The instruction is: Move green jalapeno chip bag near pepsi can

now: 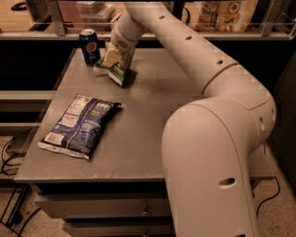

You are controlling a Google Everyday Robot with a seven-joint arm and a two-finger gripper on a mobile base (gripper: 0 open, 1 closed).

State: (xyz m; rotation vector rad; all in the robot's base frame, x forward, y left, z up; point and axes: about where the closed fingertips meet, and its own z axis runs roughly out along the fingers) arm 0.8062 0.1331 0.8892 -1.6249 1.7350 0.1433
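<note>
The green jalapeno chip bag (pixel 116 67) is tilted at the far left of the grey table (pixel 152 125), its lower edge touching or just above the top. My gripper (pixel 112 56) is on the bag's upper part, at the end of the long white arm. The pepsi can (pixel 89 46) stands upright just left of the bag, a small gap apart, near the table's back left corner.
A dark blue chip bag (pixel 79 125) lies flat on the table's left front. My white arm (pixel 208 92) spans the right side of the table. A railing and shelves with packaged goods (pixel 226 14) run behind the table. Cables lie on the floor at left.
</note>
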